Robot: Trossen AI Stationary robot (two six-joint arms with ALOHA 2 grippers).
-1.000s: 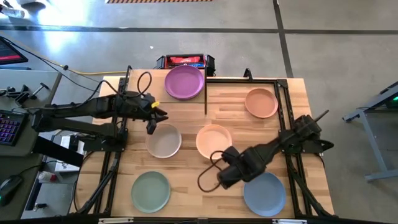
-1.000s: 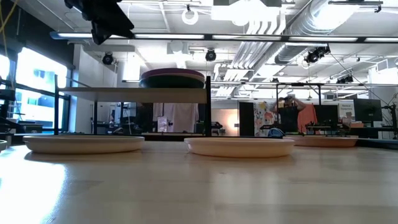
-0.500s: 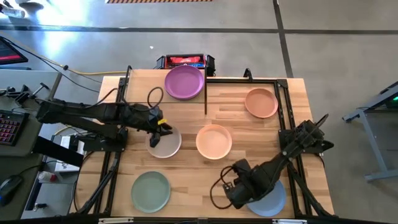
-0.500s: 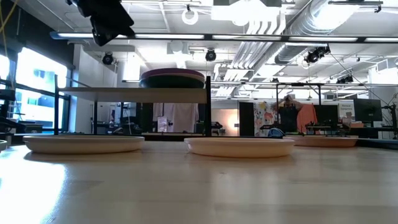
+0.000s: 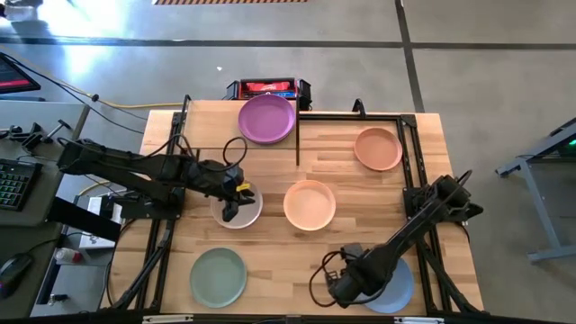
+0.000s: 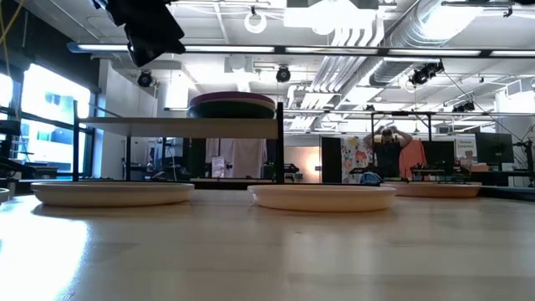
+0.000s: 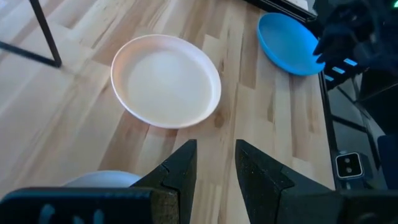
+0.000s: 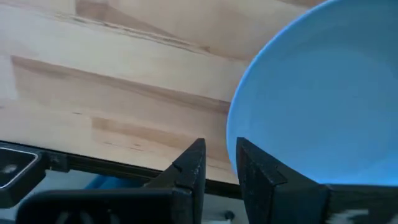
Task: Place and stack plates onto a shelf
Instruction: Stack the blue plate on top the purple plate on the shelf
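Blue plate (image 8: 323,99) beside right claw (image 8: 216,163)

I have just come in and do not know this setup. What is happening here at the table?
Two robot arms are clearing plates onto a small shelf, where a purple plate already sits. The left gripper hangs over the beige plate, fingers open. The right gripper is at the rim of the blue plate, fingers open, not gripping yet. Peach, darker peach and green plates lie untouched.
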